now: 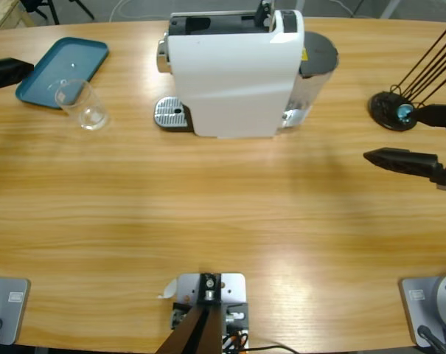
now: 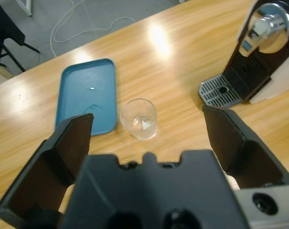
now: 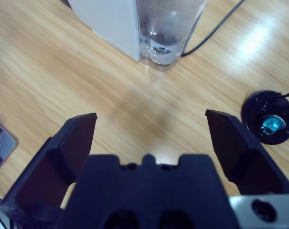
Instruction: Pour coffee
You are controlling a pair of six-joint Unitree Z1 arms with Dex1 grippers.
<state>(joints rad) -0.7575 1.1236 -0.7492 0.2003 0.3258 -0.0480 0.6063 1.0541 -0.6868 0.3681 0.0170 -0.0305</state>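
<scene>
Table [image 1: 223,221]: long, wooden, light brown.
Coffee machine [image 1: 234,74]: white, at the far middle of the table, drip grate [image 1: 171,114] on its left side, clear water tank [image 3: 168,28] at its right end.
Tray [image 1: 63,71]: blue, at the far left.
Left gripper [image 2: 146,131]: jaws wide apart, holds nothing, above the table, pointing at the cup.
Right gripper [image 3: 151,126]: jaws wide apart, holds nothing, near the black holder [image 1: 392,110].
Cup [image 1: 82,105]: clear, upright, just right of the tray, well apart from the grate.
</scene>
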